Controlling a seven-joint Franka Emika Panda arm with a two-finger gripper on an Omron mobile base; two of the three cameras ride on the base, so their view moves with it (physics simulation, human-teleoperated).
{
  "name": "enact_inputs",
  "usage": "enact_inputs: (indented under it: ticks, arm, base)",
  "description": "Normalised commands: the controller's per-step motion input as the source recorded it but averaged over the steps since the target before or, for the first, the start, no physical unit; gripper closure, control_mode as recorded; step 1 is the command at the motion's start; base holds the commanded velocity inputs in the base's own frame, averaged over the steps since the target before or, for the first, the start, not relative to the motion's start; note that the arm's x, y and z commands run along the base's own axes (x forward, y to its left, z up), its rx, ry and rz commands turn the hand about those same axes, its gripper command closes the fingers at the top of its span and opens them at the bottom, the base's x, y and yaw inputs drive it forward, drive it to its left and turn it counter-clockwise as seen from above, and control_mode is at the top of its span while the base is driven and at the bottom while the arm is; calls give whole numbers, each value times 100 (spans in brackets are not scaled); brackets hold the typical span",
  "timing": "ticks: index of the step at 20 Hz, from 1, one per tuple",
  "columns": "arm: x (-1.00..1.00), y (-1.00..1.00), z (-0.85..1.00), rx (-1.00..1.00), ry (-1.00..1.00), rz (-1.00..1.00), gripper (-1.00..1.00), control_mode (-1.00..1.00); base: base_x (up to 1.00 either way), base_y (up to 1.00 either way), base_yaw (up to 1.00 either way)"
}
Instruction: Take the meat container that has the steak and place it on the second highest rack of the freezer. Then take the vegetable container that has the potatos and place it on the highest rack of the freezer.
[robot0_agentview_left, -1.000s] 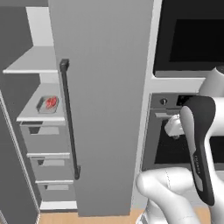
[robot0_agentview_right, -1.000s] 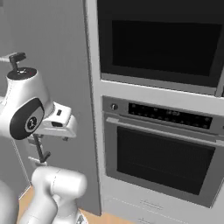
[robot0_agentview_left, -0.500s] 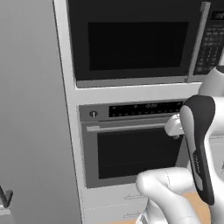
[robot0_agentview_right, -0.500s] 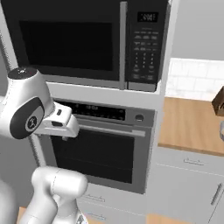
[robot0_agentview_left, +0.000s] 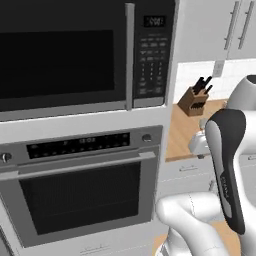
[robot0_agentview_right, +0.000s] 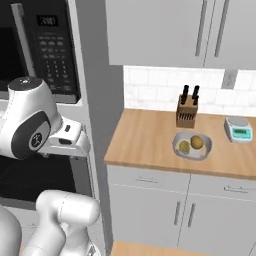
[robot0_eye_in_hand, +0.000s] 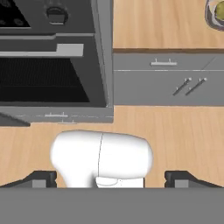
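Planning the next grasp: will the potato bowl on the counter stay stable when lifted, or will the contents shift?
The vegetable container looks rigid and shallow, so likely stiff to grip. The two potatos sit loose and look rounded, so they may roll if it tilts. It probably rides steadily if kept level.

Nothing can be read with certainty. The microwave (robot0_agentview_left: 85, 52) has a small lit display (robot0_agentview_left: 153, 21) above its keypad (robot0_agentview_left: 150, 67) (pale digits, too blurred to make out), and the keypad's button labels are equally illegible.
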Motion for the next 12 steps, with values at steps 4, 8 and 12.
enact_inputs:
  ticks: [4, 8, 12]
  arm:
    - [0, 0, 0, 0, 0, 0, -100, 100]
    - [0, 0, 0, 0, 0, 0, -100, 100]
    - [0, 0, 0, 0, 0, 0, -100, 100]
  base:
    - [32, -100, -15]
    - [37, -95, -3]
    - [48, -78, 0]
